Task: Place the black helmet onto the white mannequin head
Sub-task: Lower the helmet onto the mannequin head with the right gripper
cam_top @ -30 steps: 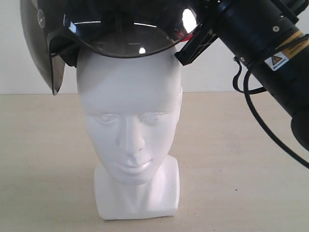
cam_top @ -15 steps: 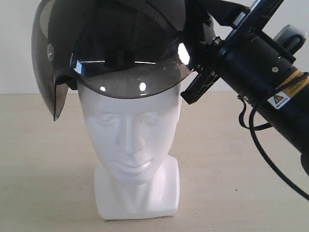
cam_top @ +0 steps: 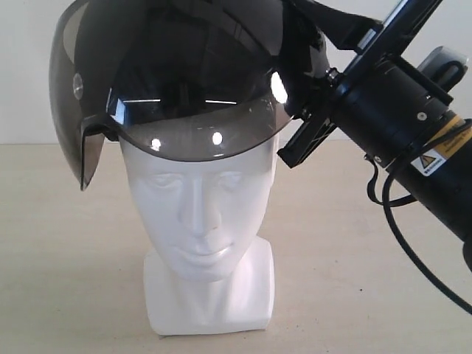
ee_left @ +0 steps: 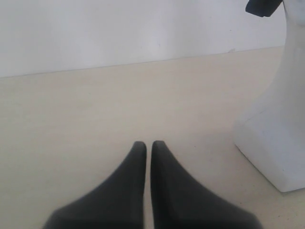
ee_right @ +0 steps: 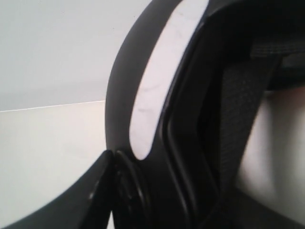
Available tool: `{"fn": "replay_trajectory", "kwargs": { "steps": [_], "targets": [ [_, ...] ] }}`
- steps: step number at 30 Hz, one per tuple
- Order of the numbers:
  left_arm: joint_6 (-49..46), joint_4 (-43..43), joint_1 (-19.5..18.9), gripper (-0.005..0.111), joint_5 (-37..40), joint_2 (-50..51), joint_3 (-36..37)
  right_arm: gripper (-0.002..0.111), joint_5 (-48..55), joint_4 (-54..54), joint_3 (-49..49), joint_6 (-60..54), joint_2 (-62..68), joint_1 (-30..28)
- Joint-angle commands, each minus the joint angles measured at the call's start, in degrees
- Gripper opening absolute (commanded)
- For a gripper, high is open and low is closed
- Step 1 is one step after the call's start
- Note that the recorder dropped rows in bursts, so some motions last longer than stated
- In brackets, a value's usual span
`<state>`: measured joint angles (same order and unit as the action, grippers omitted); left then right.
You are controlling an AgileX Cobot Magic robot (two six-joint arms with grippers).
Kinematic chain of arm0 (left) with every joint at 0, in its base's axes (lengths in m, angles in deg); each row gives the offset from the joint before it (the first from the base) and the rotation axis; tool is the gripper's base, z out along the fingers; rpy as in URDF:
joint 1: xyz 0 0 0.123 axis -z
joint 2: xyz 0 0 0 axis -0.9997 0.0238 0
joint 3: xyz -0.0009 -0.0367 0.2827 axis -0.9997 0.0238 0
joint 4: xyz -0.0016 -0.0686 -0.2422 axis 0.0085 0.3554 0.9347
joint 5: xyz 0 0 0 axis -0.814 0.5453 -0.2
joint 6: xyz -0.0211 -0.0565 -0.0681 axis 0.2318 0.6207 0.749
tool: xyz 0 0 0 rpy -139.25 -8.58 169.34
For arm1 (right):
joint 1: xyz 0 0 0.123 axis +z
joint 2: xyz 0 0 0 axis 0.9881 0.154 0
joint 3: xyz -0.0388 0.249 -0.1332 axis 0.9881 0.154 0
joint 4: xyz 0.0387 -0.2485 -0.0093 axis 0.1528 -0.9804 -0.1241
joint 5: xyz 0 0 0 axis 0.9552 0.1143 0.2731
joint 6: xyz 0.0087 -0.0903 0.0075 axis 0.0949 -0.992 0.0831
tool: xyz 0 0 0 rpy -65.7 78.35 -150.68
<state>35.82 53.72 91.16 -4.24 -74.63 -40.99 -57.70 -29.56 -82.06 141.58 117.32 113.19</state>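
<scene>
The black helmet (cam_top: 184, 74) sits over the crown of the white mannequin head (cam_top: 199, 214), its smoky visor flipped out above the forehead. The face, neck and squarish base stay uncovered. My right gripper (cam_top: 301, 122) is shut on the helmet's rim at the right side. In the right wrist view, one finger (ee_right: 90, 191) presses on the helmet's edge (ee_right: 190, 119), with padded lining and strap beside it. My left gripper (ee_left: 148, 144) is shut and empty, low over the table, beside the mannequin base (ee_left: 276, 138); a bit of the helmet (ee_left: 262, 5) shows above.
The mannequin stands on a pale wooden table (cam_top: 74, 258) with a white wall (cam_top: 29, 88) behind. The right arm (cam_top: 413, 140) and its cable slope down from the helmet to the right edge.
The helmet has come down with the right arm, from hovering just above the head to covering its crown and upper forehead.
</scene>
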Motion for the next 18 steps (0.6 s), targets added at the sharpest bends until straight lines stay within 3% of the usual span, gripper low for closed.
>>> {"fn": "replay_trajectory", "kwargs": {
  "steps": [1, 18],
  "targets": [
    [-0.08, 0.02, -0.19, 0.004, -0.39, -0.18, -0.03, 0.000, 0.10, -4.73, 0.69, -2.12, -1.13, -0.16],
    [-0.08, 0.02, -0.19, 0.004, -0.39, -0.18, -0.03, 0.000, 0.10, -0.64, 9.31, -3.12, -1.13, -0.16]
  ]
}}
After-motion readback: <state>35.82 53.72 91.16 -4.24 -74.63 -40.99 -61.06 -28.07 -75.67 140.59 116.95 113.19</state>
